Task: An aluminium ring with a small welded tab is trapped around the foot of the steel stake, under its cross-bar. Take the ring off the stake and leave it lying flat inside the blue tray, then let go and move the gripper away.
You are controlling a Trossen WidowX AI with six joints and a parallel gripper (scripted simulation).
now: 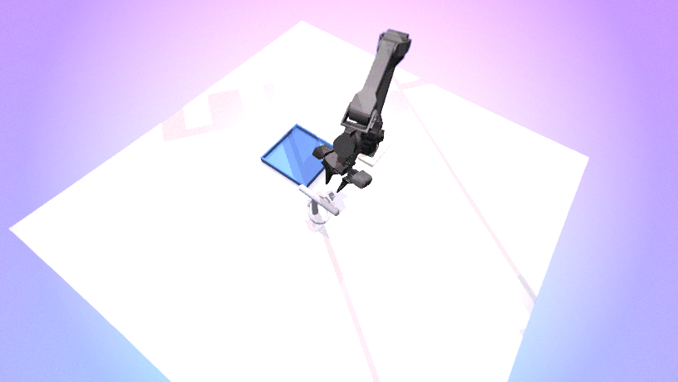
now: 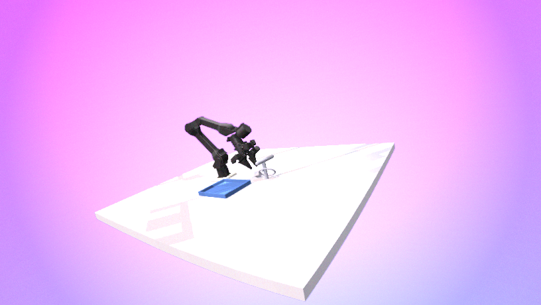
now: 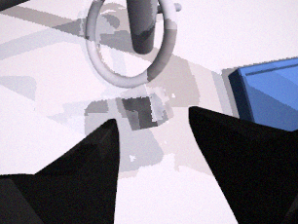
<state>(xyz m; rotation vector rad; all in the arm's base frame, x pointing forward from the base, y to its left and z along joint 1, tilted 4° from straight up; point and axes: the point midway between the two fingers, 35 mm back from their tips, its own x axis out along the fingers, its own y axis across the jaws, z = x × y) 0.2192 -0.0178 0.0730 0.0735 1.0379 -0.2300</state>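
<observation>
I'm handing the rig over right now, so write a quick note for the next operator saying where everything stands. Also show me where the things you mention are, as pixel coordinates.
Gripper (image 1: 332,188) (image 2: 252,167) (image 3: 153,114): jaws part open, nothing between them, just short of the stake.
Ring (image 1: 311,219) (image 2: 274,172) (image 3: 167,63): around the steel stake (image 1: 314,206) (image 2: 265,172) (image 3: 141,29), under the cross-bar (image 1: 320,200) (image 2: 265,160).
Blue tray (image 1: 297,159) (image 2: 226,187) (image 3: 273,94): beside the stake, no ring in it.
Done: the gripper is near the ring; no grasp yet.
Left: grip the ring, work it off past the cross-bar, lay it flat in the tray, let go, move away.
</observation>
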